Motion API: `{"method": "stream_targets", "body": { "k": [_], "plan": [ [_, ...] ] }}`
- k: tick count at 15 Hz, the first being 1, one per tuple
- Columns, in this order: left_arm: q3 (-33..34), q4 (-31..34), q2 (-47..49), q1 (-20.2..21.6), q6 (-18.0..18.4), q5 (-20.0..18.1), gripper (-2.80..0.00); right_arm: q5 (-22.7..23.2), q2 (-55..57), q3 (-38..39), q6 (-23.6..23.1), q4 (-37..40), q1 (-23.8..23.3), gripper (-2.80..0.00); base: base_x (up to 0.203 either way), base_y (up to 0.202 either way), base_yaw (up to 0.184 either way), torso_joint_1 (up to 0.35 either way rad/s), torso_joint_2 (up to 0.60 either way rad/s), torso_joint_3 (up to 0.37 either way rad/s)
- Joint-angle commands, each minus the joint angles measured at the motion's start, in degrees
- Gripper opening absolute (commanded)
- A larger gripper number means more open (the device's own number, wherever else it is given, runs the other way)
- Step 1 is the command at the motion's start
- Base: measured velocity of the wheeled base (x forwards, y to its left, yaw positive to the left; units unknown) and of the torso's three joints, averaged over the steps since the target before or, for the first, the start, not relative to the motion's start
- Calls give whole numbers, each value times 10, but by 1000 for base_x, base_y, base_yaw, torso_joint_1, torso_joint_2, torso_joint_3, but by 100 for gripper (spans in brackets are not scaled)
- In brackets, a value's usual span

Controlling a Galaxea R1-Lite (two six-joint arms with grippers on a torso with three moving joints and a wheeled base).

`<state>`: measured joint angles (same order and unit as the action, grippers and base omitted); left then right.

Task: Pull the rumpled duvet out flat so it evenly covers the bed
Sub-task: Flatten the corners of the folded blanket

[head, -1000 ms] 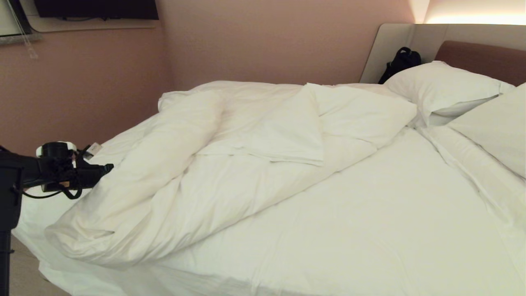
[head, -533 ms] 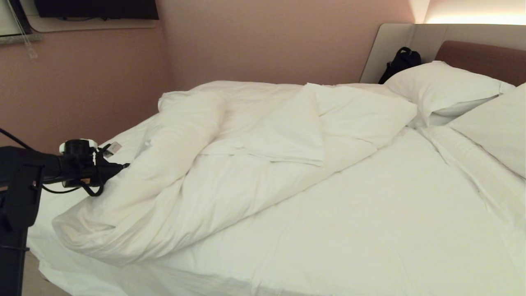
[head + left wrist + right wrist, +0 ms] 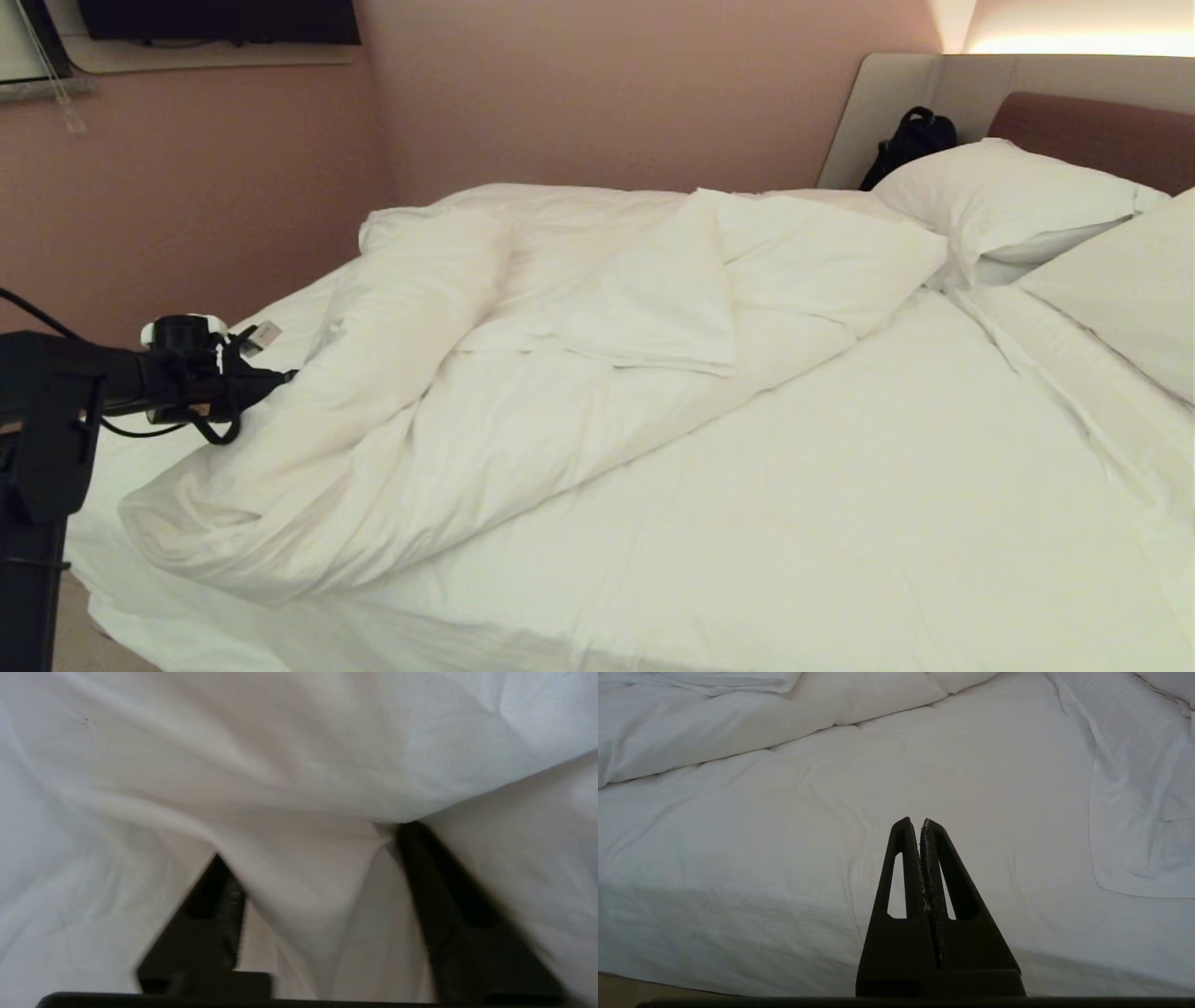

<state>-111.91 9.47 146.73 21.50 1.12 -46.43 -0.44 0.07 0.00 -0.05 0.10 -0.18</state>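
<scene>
Item one: the thick, puffy white duvet (image 3: 523, 373), bunched on the wide white-sheeted bed (image 3: 840, 523). I read its long roll running from the near left corner diagonally toward the far wall, soft creases throughout, one flat folded flap on top. Two plump white pillows (image 3: 1008, 201) against the padded headboard. My left gripper (image 3: 308, 854) sits at the roll's left flank, jaws parted with a fold of duvet pushed between them. My right gripper (image 3: 920, 823) hangs clenched, empty, over the sheet.
</scene>
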Motion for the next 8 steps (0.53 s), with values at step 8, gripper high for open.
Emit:
{"method": "stream_targets", "body": {
  "k": [8],
  "plan": [
    [0, -1, -9, 53, 17, -1, -280, 0, 0, 0, 0, 0, 0, -280, 0, 0, 0, 0, 0, 0]
  ]
}}
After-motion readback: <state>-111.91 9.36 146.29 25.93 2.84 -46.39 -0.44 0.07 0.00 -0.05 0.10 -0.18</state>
